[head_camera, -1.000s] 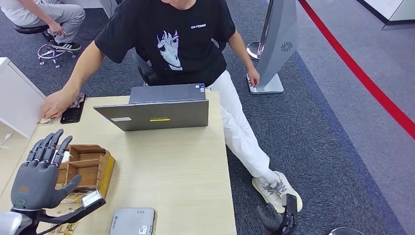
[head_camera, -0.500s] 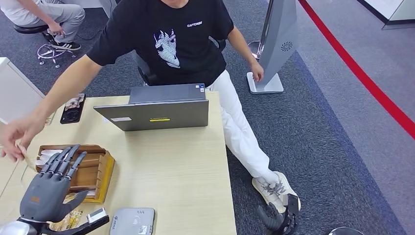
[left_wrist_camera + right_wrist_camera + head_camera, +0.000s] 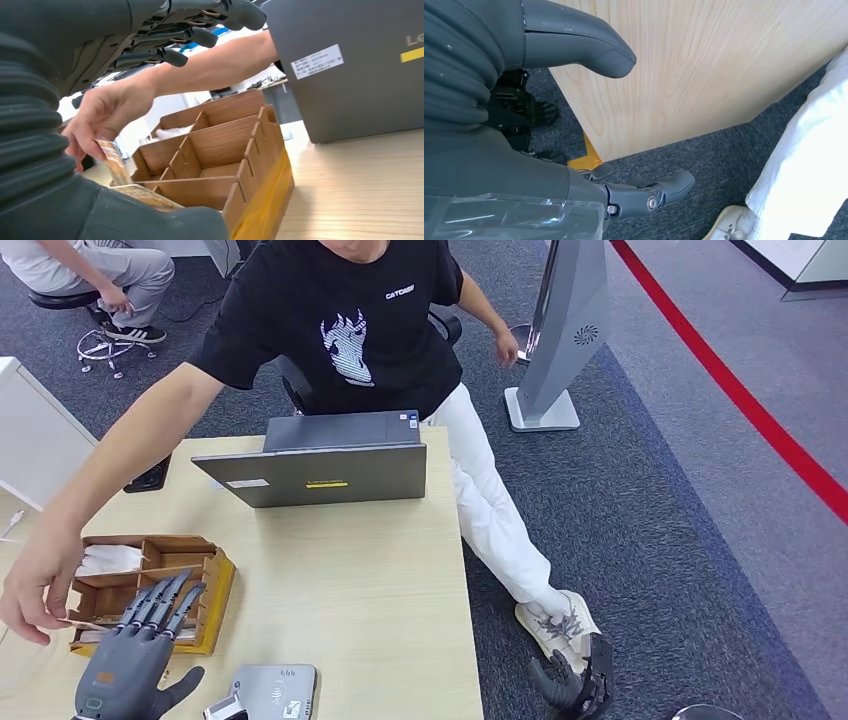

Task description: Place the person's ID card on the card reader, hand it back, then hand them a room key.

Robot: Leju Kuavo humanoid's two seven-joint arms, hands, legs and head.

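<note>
The person's hand (image 3: 35, 590) holds the card (image 3: 114, 161) just left of the robot's left hand (image 3: 130, 665), which is released, fingers spread over the wooden box (image 3: 215, 585). The right hand (image 3: 570, 685) hangs empty beside the worktop (image 3: 350, 570), well apart.

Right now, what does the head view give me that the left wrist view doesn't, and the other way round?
Head view alone: the grey card reader on the table near the left hand, the phone at the table's far edge, the person's black shirt, and the right hand hanging beside the table. Left wrist view alone: a close look at the box dividers and the card's printed face, pinched in the person's hand. Both show the wooden box, the laptop, that reaching arm, and the left hand's spread fingers holding nothing.
</note>
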